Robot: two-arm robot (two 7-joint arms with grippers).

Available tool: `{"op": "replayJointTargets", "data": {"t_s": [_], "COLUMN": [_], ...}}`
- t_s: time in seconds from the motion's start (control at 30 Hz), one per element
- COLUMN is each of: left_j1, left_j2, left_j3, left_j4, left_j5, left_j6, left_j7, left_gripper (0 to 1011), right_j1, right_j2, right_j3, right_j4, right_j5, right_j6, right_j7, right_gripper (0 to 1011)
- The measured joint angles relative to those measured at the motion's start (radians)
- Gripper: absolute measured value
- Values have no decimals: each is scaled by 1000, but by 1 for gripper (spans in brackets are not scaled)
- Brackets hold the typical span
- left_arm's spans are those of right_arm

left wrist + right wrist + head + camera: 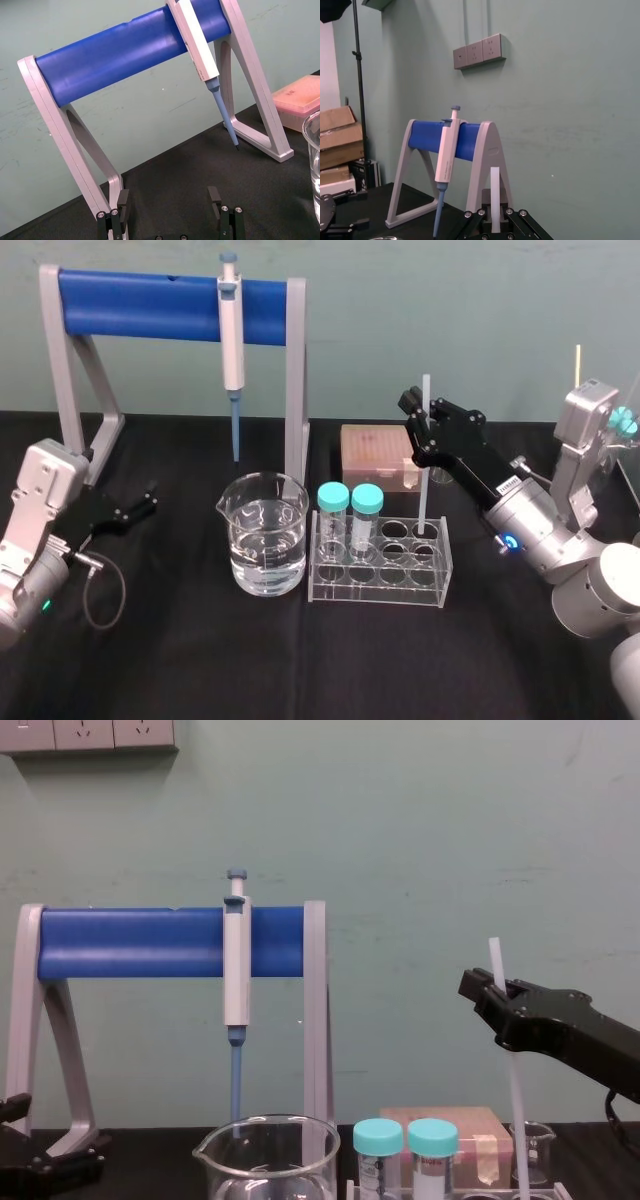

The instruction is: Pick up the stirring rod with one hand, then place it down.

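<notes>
Stirring rod (422,500) stood near upright, a slight lean seen from the chest view. Its lower end sat in a back-row hole at the right end of the clear test-tube rack (380,590), and its top rose well above the rack. Right pincer (420,430) reached in from the right and was clamped on the rod's upper part, with a short length of rod showing above the fingers. Two teal-capped tubes (350,500) stood at the rack's left end, apart from the rod. Glass beaker (265,535), part filled with clear liquid, stood just left of the rack. Pinkish tip box (378,455) lay behind the rack. Blue-tipped pipette (231,330) hung from the blue bar of the grey stand (295,380) at back left. Left pincer (148,502) rested low over the black worktop (200,660) at far left, beside the stand's foot, its fingers apart and holding nothing.
</notes>
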Motion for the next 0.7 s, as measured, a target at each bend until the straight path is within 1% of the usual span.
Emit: {"op": "replayJointTargets", "data": {"t_s": [0.7], "left_j1": [0], "left_j2": [0], "left_j3": [0], "left_j4": [0], "left_j5": [0], "left_j6": [0], "left_j7": [0], "left_gripper": [1000], "right_j1": [-13], "right_j2": [0], "right_j3": [-6], "right_j4": [20], "right_j5": [-26], "right_j6": [24], "right_j7": [-8], "right_gripper": [66]}}
